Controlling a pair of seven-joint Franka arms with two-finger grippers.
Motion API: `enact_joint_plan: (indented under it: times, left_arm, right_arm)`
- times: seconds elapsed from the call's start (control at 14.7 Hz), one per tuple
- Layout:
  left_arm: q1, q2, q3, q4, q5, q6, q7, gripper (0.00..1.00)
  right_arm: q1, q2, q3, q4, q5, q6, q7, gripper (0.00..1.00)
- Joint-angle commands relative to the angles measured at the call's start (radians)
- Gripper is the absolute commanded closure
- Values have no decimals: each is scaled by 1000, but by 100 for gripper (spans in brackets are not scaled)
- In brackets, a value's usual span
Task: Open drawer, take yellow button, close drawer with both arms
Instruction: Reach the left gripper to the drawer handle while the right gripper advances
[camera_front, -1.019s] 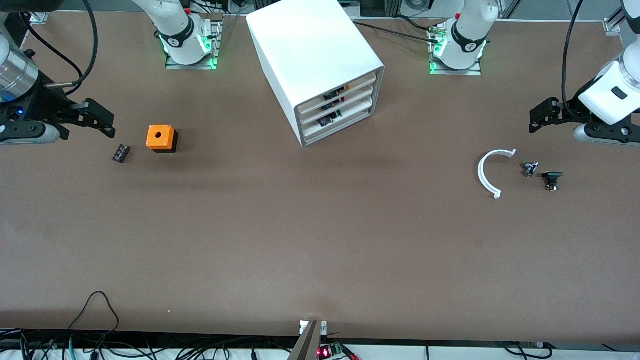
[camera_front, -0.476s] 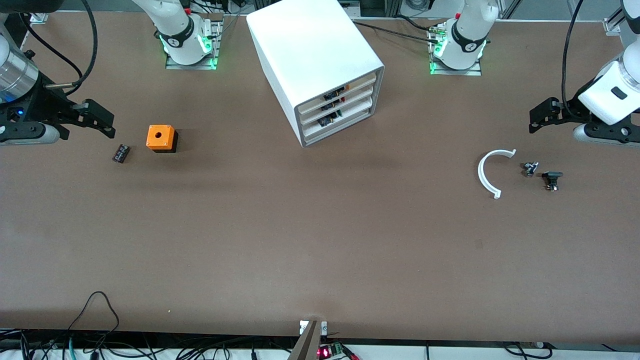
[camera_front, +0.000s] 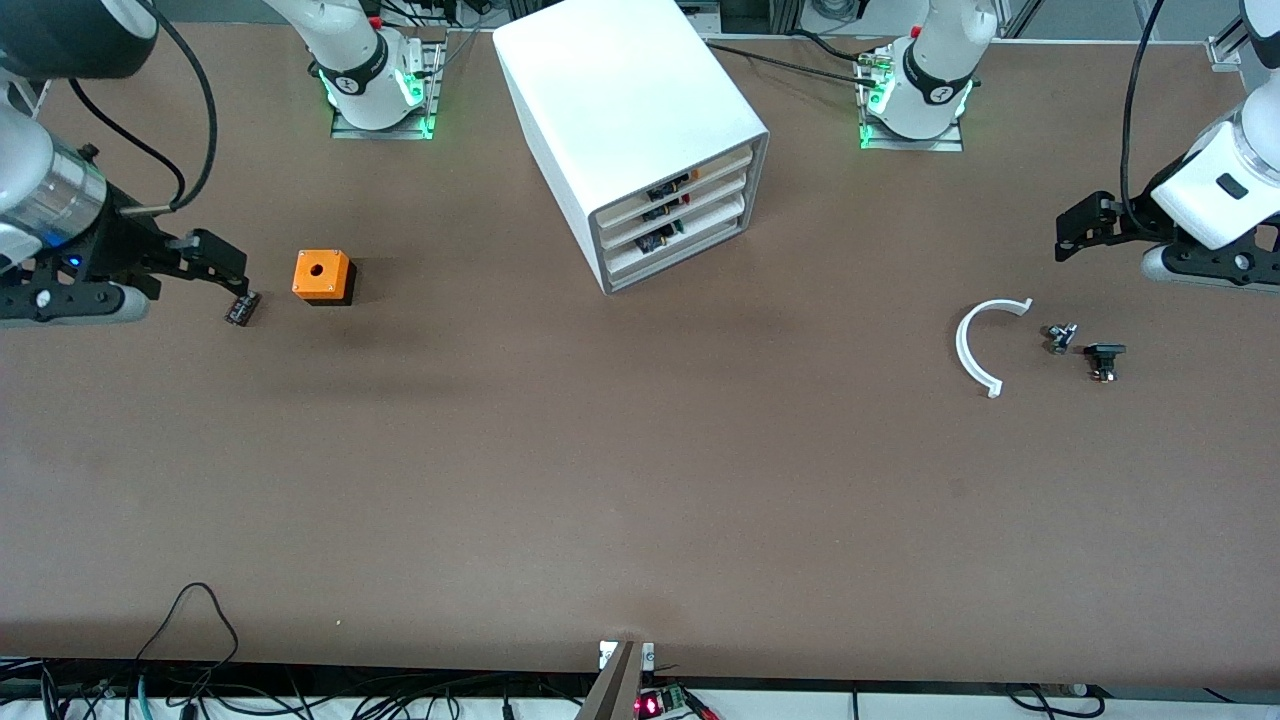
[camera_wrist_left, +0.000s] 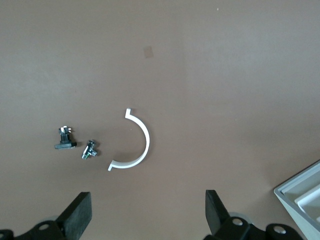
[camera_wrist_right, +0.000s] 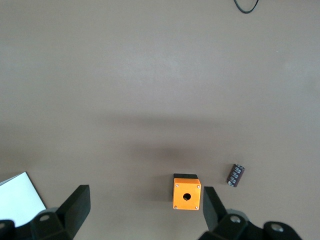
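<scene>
The cabinet (camera_front: 630, 130) was a big white rounded box standing on the table (camera_front: 640, 480) near the edge where the arms' bases stood, between the two bases. Its front faced the front camera at an angle and showed three shallow white tray drawers. The drawer (camera_front: 690, 178), the topmost of them, sat pushed in flush with the two below, with small dark parts showing through its front slot. Whether the button was among them could not be told.

The right gripper (camera_front: 215, 265) hung over the right arm's end of the table, its fingers spread wide and holding nothing, above a small black cylindrical part (camera_front: 241, 307). An orange cube with a hole (camera_front: 322, 276) stood beside that part, toward the cabinet.

The left gripper (camera_front: 1085, 225) hung over the left arm's end of the table, fingers likewise wide apart and empty. Below it lay a white half-ring (camera_front: 980, 345), a small metal part (camera_front: 1061, 337) and a small black part (camera_front: 1103, 359).
</scene>
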Motion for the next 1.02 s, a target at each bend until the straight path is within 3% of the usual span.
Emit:
enact_joint_plan:
  times: [0.0, 0.34, 0.75, 0.95]
  left_arm:
    - [-8, -10, 6, -11, -23, -28, 5, 0]
    - [-40, 44, -2, 5, -54, -71, 14, 0]
    - [-37, 119, -4, 5, -357, -154, 13, 0]
    - [-45, 183, -4, 5, -466, -232, 19, 0]
  right_arm:
    - [-8, 45, 6, 14, 16, 13, -7, 0]
    - [21, 139, 8, 16, 8, 52, 12, 0]
    - [59, 197, 8, 19, 5, 73, 45, 0]
    - [125, 226, 8, 38, 5, 79, 195, 0]
